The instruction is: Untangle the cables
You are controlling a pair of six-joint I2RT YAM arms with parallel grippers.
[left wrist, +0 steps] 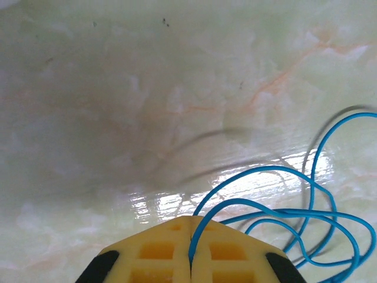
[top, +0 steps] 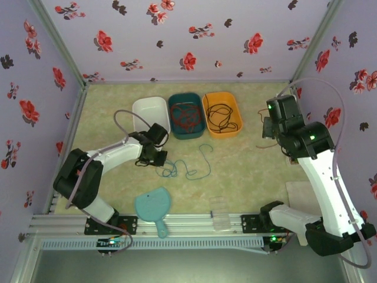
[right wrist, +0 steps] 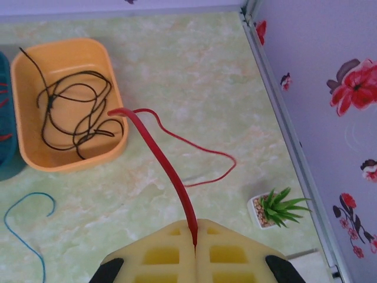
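Fingers of my right hand (right wrist: 195, 227) are pressed together on the red cable (right wrist: 162, 156), which rises from them and loops over the table (right wrist: 194, 71) just right of the orange tub (right wrist: 23, 150). Inside that tub lies a coiled black cable (right wrist: 76, 112). My left hand (left wrist: 191, 223), nearer me and left of the orange tub, pinches the blue cable (left wrist: 283, 213), whose loops spread on the table beside it. A teal tub (top: 186, 95) touching the orange tub's left side holds more red cable.
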